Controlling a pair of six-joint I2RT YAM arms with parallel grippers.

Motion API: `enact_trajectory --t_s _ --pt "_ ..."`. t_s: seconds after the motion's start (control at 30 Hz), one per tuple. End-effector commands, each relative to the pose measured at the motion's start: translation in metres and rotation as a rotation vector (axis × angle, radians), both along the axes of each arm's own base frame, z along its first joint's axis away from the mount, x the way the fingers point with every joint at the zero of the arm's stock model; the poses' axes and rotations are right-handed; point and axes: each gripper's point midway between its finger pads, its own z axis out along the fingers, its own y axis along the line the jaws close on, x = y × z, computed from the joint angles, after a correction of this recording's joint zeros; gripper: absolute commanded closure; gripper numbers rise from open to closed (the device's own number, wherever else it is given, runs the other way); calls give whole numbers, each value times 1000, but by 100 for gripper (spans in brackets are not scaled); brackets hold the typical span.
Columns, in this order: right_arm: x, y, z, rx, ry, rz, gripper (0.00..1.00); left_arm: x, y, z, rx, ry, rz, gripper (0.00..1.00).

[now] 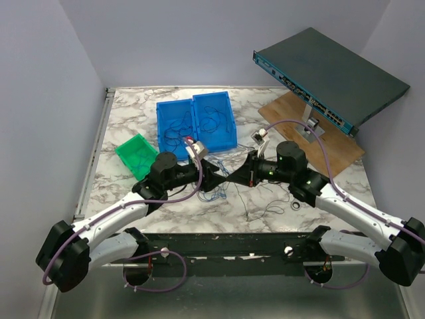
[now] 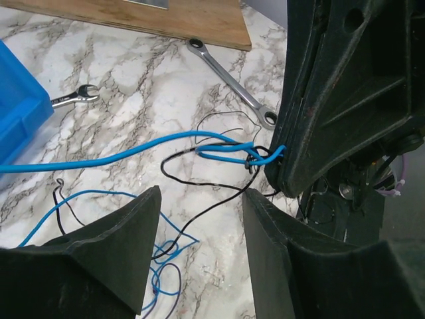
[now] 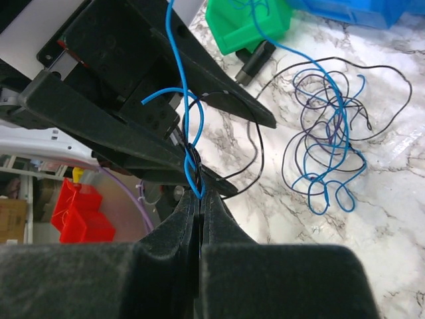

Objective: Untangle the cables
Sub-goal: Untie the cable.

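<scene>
Overhead cam: you get even, soft white light from above. The marble table (image 1: 126,113) is bright w/ no hard glare, and a soft shadow sits right under the left pincer (image 1: 218,178) and right pincer (image 1: 240,176). It's low res, so the cables (image 1: 262,206) just below the right pincer barely resolve. Left wrist cam: marble beyond the pincer is sharp; fingers near-black, detail lost. Right wrist cam: fingers closest to the lens are blurred, the tangle beyond them is crisp, and there's a pale sheen at far right.

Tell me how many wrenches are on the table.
2. One wrench lies by the wooden board; the other wrench pokes out beside the blue bin. More may be hidden.
</scene>
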Motion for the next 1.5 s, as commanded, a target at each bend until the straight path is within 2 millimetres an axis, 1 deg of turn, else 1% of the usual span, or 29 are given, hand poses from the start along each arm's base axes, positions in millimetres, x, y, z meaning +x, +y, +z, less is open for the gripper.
enact_trajectory --t_s 0.0,0.2,0.23,0.27,0.33,0.37,0.43,0.47,0.53,0.57,0.6,0.7,0.73,0.8,0.83,0.9,0.93,0.97,1.03,1.1,1.13,1.23,1.37,1.47 --pt "-14 6 25 61 -3 75 99 0 -11 19 -28 -102 -53 47" --pt "-15 7 22 62 7 81 99 -13 -18 24 -66 -138 -131 47" --pt "-14 7 22 60 7 78 99 -15 -19 24 -66 -146 -140 54" --pt "-14 7 22 60 5 77 99 -16 -20 23 -65 -147 -148 63" --pt "-13 6 22 57 2 71 99 -19 -20 24 -71 -158 -162 86" --pt "-10 5 20 48 -1 58 99 -19 -19 24 -70 -159 -154 100" --pt "-6 0 15 13 -2 21 97 -13 -15 20 -57 -151 -107 100" --pt "-3 -3 13 -4 -7 -2 93 -11 -12 18 -48 -154 -84 100" --pt "2 -10 10 -37 -27 -48 78 -5 -6 16 -34 -158 -35 100" --pt "4 -14 8 -54 -36 -67 67 -4 -4 14 -27 -158 -20 100" --pt "6 -17 6 -69 -43 -88 64 -3 -2 14 -21 -159 -9 100" --pt "7 -22 2 -91 -51 -105 64 -3 1 12 -9 -159 5 100" --pt "7 -22 1 -92 -48 -104 67 -3 1 12 -11 -160 4 100" --pt "7 -21 -2 -97 -43 -101 87 -4 0 12 -16 -161 -4 100" --pt "8 -21 -3 -98 -42 -101 90 -5 -1 13 -18 -159 -10 100" --pt "9 -21 -5 -105 -45 -103 91 -5 -2 12 -16 -153 -15 100" --pt "9 -21 -4 -107 -51 -100 90 -5 -2 11 -14 -150 -13 100" --pt "8 -20 -5 -107 -52 -92 85 -5 -2 10 -11 -146 -14 100" --pt "7 -18 -6 -106 -55 -73 65 -4 -2 10 -9 -141 -13 100" --pt "5 -16 -8 -105 -54 -53 51 -4 -3 9 -6 -137 -14 100" --pt "4 -15 -8 -101 -52 -40 47 -3 -3 9 -5 -134 -14 100" --pt "-1 -12 -5 -77 -57 -9 45 -2 -3 8 -2 -133 -11 100" --pt "-2 -8 -2 -53 -60 8 47 -7 -6 10 -10 -132 -42 100" --pt "-5 0 2 -27 -58 51 50 -11 -12 9 -10 -122 -89 100"
